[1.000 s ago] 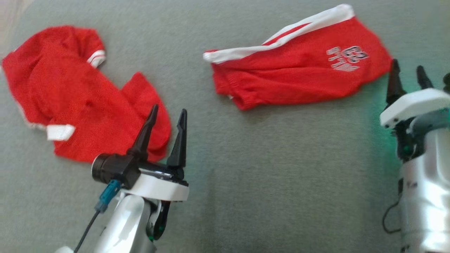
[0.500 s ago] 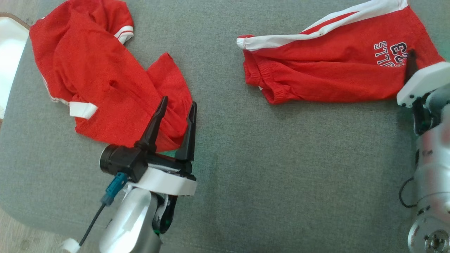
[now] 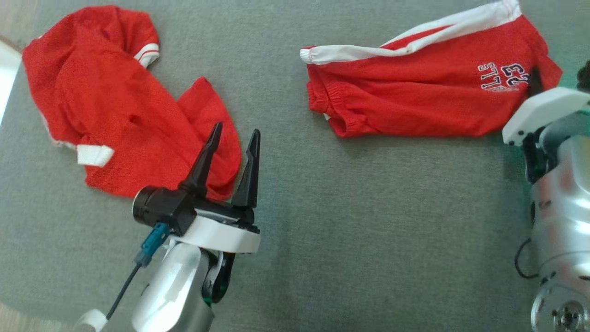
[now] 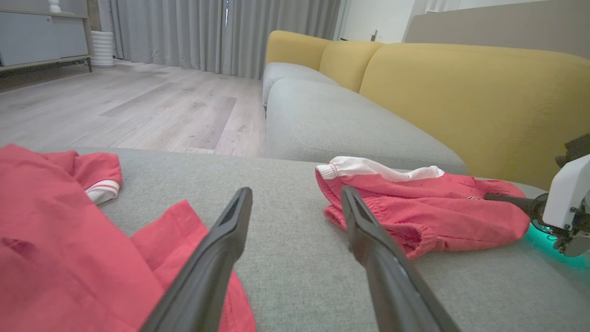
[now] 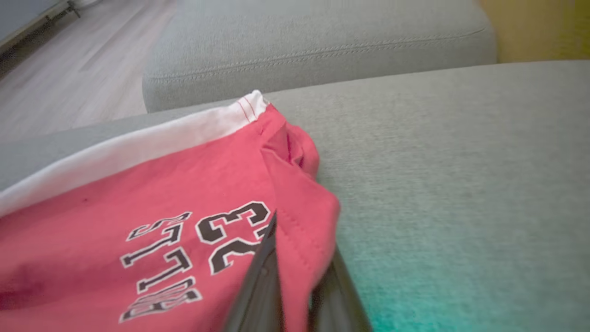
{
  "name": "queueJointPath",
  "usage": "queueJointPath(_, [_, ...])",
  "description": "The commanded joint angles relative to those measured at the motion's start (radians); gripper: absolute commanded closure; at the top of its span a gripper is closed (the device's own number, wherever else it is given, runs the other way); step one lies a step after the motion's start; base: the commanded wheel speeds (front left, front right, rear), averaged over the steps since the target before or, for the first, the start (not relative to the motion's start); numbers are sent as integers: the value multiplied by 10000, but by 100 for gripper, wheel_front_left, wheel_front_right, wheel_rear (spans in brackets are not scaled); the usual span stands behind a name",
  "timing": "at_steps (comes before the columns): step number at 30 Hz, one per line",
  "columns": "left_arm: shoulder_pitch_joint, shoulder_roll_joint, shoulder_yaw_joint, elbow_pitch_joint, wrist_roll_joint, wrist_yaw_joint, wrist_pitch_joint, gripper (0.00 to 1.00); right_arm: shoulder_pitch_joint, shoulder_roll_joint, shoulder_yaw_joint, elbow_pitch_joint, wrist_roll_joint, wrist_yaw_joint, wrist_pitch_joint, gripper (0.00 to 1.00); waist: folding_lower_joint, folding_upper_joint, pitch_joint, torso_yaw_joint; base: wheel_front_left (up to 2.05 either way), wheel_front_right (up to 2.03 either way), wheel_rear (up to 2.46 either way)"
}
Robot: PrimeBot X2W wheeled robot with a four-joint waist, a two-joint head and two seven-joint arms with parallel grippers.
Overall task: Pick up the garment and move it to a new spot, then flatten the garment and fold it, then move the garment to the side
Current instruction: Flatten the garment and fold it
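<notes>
Two red garments lie on a grey cushion (image 3: 368, 221), and the shorts (image 3: 415, 101) are the one on the right. The shorts lie mostly flat, with a white band along the far edge, the elastic waist pointing left, and the print "23" with some letters near the right end. At this right end the hem is lifted a little into a fold. The right claw (image 5: 302, 258) is clenched on this fold: in the right wrist view the red fabric passes between its two dark fingers, just beside the print. A green light falls on the cushion next to it.

The shirt (image 3: 115, 115) lies crumpled at the left, well apart from the shorts, with white cuffs on its sleeves. The left claw (image 3: 236, 133) hangs over the near right corner of the shirt, its fingers spread wide and holding nothing.

Behind the cushion, in the left wrist view, there is a sofa (image 4: 461, 92) with grey seats and yellow backs, then a wooden floor (image 4: 138, 101) and grey curtains (image 4: 207, 32).
</notes>
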State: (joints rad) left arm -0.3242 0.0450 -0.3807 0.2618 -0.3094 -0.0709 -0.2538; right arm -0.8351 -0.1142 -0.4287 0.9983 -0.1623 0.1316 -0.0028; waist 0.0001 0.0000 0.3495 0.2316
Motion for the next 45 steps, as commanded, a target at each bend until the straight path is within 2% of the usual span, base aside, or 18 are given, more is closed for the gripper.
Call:
queueJointPath(1, [-114,53,393,-270,42,9,-80,0,90,45,142,-317,126,-9,-270,100,-1,0,-216,-227,0,0,0])
queueJointPath(7, [136,53,549,-326,168,-64,-80,0,882,126,-94,-757,893,-9,-907,100,-1,0,-767,-850,0,0,0])
queueJointPath(12, [380,53,645,-365,272,-125,-80,0,1790,178,-819,-1479,1344,-9,-1095,100,-1,0,-1166,-1250,0,0,0])
queueJointPath(18, [691,53,755,-407,340,-181,-80,0,2617,444,-1700,-2282,1415,-9,-1018,100,-1,0,-1427,-1521,0,0,0])
queueJointPath(25, [806,53,810,-368,411,-262,-80,0,2639,608,-1633,-2732,1442,-9,-1012,100,-1,0,-1497,-1593,0,0,0])
queueJointPath(30, [770,53,751,-305,428,-293,-80,0,2402,633,-841,-2774,1830,-9,-1249,100,-1,0,-1648,-1407,0,0,0])
queueJointPath(40, [1025,53,793,-164,423,-243,-80,0,2328,638,2293,-2757,3607,-9,-1769,100,-1,0,-2123,-774,0,0,0])
queueJointPath(45, [1115,53,759,-133,420,-224,-80,0,2517,638,3294,-2815,4134,-9,-1876,100,-1,0,-2281,-538,0,0,0])
